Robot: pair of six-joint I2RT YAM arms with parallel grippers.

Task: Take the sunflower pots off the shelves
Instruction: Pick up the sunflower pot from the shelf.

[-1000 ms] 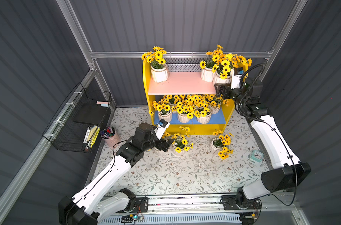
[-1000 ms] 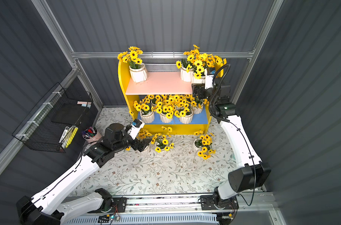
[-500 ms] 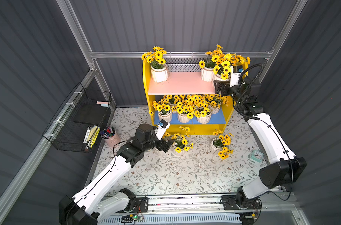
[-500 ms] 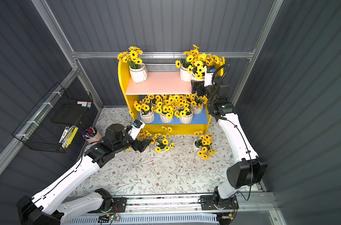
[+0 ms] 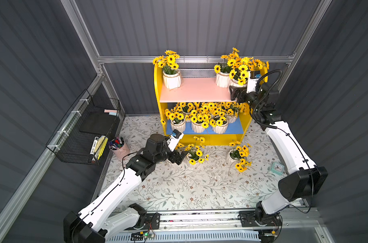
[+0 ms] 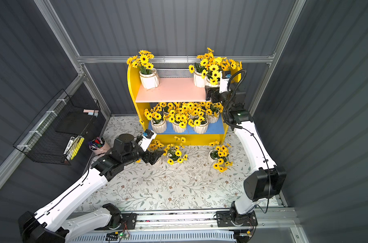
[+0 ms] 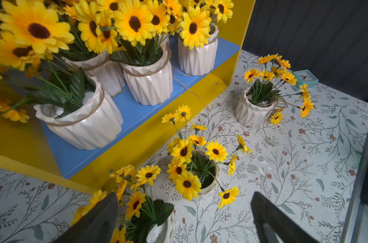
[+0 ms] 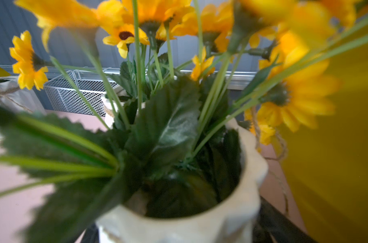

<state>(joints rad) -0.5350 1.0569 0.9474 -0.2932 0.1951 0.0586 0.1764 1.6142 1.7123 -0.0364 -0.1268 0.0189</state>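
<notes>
Sunflower pots (image 5: 171, 80) crowd the shelves (image 5: 157, 92) at twelve o'clock: a few on the pink upper board (image 5: 195, 90), more on the blue lower board (image 5: 234, 128), three down on the mat (image 5: 189, 189). Right gripper (image 5: 233, 93) stands spread around the end pot (image 8: 179, 229) at that board's three o'clock end, not pinching yet. Left gripper (image 7: 185, 221) hangs wide apart over a floor pot (image 7: 164, 229). They look glazed, slippery and breakable; I'd grip the ribbed body below the twine (image 7: 149, 73), never the floppy stems (image 8: 136, 63).
</notes>
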